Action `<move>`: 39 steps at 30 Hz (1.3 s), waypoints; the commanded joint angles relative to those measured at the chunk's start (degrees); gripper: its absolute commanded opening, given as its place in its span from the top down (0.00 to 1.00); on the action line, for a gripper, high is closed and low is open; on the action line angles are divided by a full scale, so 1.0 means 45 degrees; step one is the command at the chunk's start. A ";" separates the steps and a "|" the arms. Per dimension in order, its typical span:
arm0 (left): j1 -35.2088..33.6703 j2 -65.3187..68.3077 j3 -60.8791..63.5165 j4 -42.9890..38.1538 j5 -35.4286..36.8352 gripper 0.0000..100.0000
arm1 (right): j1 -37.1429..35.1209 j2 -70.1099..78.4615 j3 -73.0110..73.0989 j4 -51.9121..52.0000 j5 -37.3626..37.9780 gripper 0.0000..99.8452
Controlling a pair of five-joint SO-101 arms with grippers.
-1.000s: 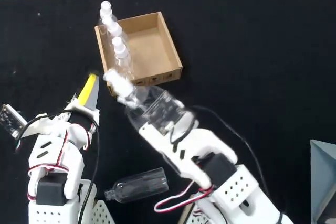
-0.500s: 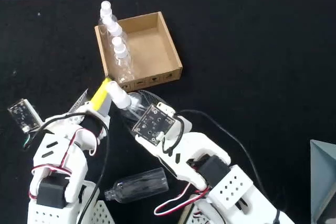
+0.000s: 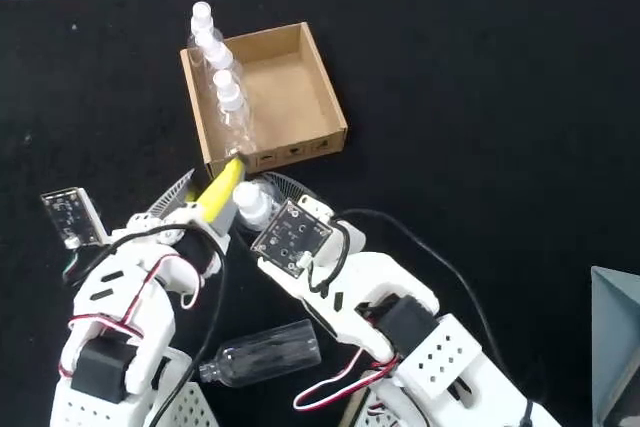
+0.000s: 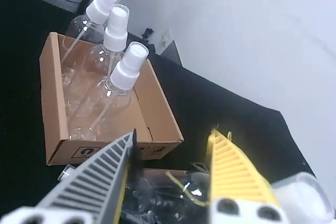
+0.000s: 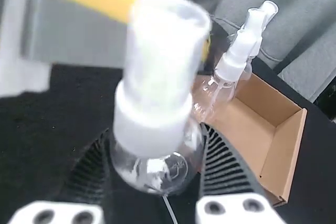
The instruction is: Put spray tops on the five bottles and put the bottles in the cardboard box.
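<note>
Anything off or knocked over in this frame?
One bottle lies on its side on the table, away from the cardboard box, with no spray top on its neck. Otherwise nothing stands out: three capped bottles stand upright inside the box.

The high camera looked steeply down over the black counter (image 3: 500, 97), with the cardboard box (image 3: 285, 97) toward its far edge. Each wrist camera peered forward along its own tool toward that box, which all three views shared. The view past the left tool (image 4: 173, 137) was low and near the box. The view past the right tool (image 5: 155, 145) was pressed close on a bottle (image 5: 152, 103).
</note>
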State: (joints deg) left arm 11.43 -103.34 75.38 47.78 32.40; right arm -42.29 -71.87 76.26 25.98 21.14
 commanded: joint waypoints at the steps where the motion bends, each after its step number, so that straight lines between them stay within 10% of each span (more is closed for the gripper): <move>1: -0.0166 0.0000 -0.0576 0.0098 -0.0234 0.79 | 0.0195 -0.0342 -0.0264 -0.0449 0.0117 0.94; 39: -0.6984 0.0020 0.4933 -0.5665 -0.1153 0.79 | 0.1309 -0.0459 -0.0283 -0.0449 0.0000 0.94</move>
State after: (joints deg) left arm -19.43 -102.55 95.60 27.47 27.74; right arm -37.63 -72.04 76.18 25.89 21.23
